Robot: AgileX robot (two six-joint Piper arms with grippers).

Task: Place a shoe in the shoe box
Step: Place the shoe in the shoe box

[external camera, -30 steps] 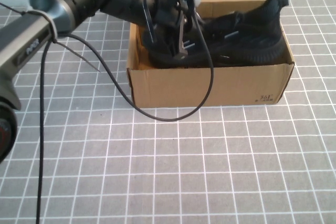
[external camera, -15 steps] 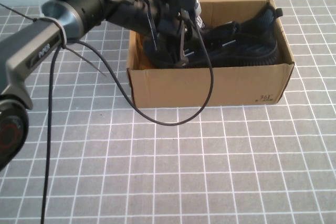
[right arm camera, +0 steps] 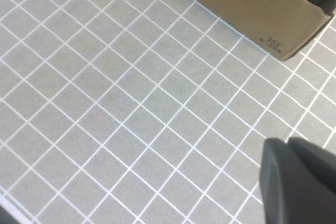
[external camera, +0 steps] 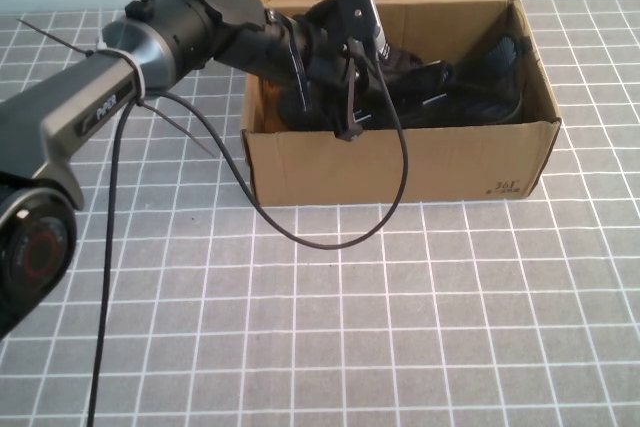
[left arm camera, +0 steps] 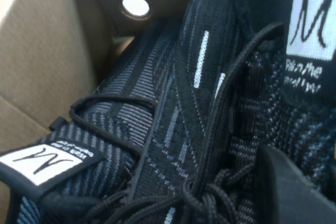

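Observation:
The brown cardboard shoe box stands at the back of the table with its lid flap up. The black knit shoe lies low inside it, heel towards the right wall. My left gripper reaches down into the box's left half and is shut on the shoe near its laces. In the left wrist view the shoe shows short white dashes and a small logo tab, and one finger presses on the knit. A twin's white-barred tongue tab shows beside it. My right gripper is shut and empty above the table, in front of the box.
The left arm's black cable hangs in a loop over the box's front wall onto the grey gridded table. The box's front right corner carries small dark print.
My left gripper has lowered the shoe deeper into the box. The heel, which stood above the right rim, now sits below it. The arm has shifted slightly right.

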